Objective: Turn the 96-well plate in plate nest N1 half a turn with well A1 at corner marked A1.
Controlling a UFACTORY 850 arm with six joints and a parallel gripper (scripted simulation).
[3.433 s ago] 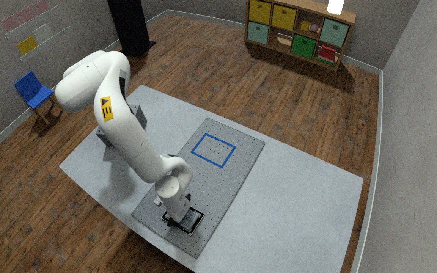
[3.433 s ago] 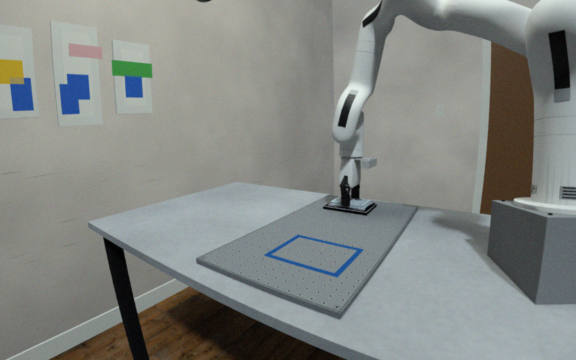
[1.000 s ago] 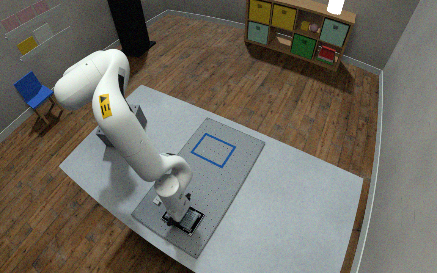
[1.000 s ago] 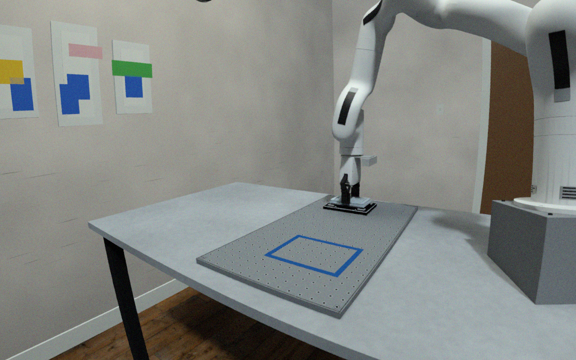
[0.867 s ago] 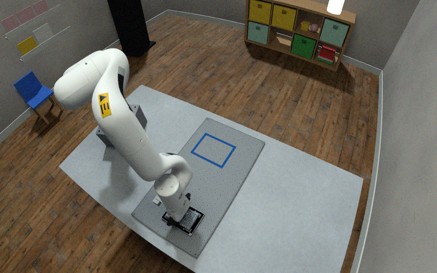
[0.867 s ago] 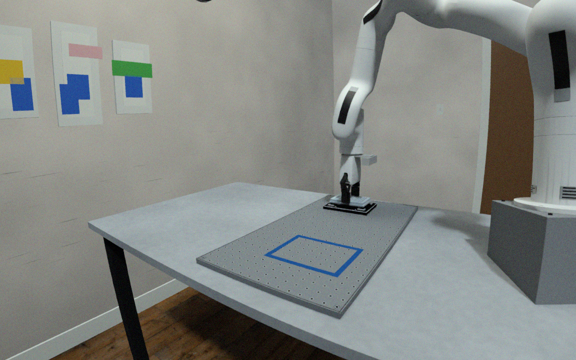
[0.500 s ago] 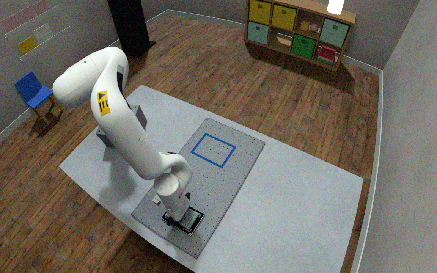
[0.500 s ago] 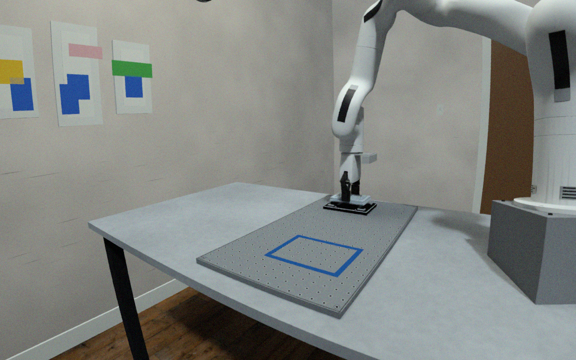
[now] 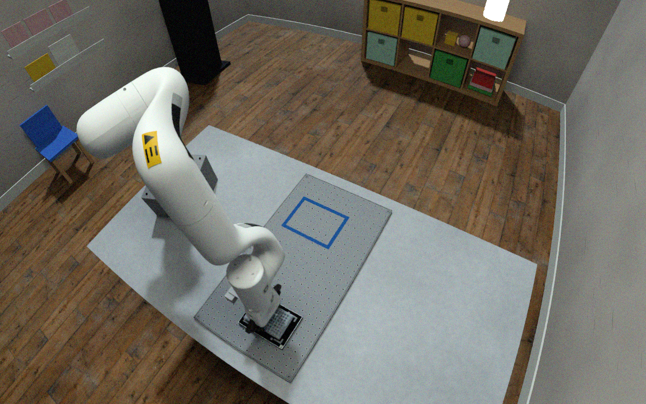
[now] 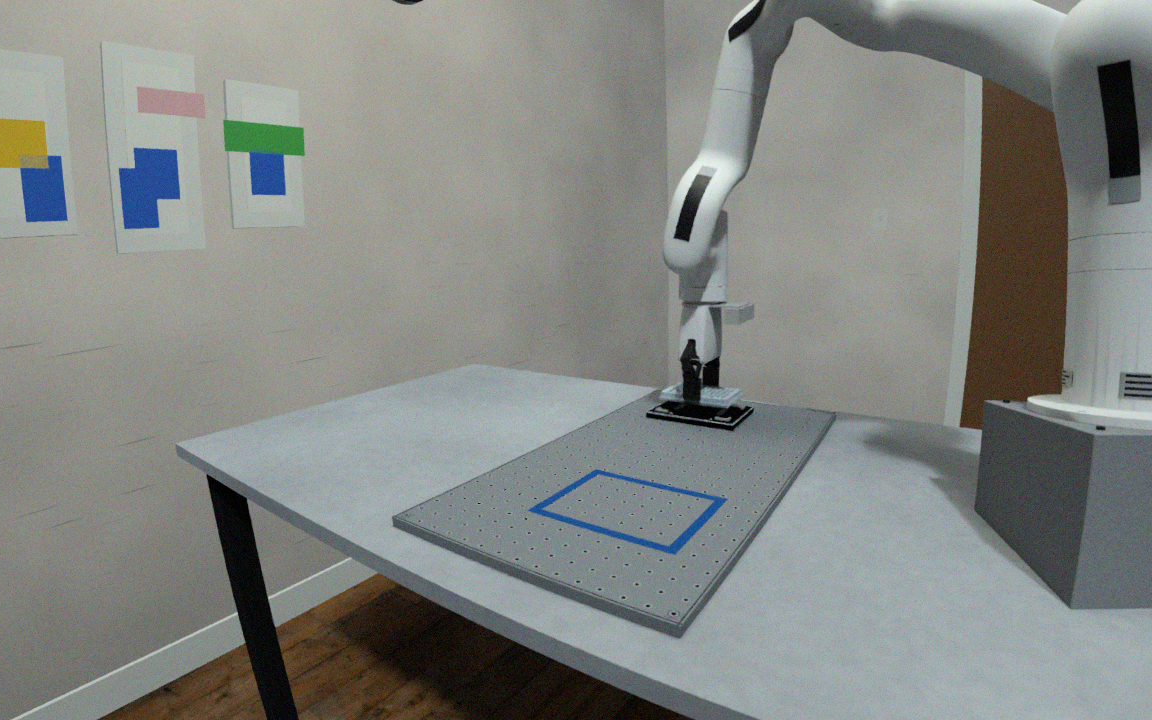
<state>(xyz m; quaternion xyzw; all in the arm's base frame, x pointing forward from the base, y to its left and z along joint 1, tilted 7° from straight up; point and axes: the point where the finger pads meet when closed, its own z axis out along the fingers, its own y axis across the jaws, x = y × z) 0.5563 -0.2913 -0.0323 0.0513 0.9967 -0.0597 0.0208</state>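
Note:
The clear 96-well plate is over the black plate nest N1, at the near end of the grey perforated baseplate. In the exterior view the plate sits a little above the nest, level. My gripper points straight down and is shut on the plate across its width. The arm hides part of the plate in the top view. I cannot make out the cut-off corner or the A1 mark.
A blue tape rectangle is marked at the baseplate's other end. The robot's grey base block stands on the table beside the baseplate. The small white tab seen near the nest is a block on my wrist.

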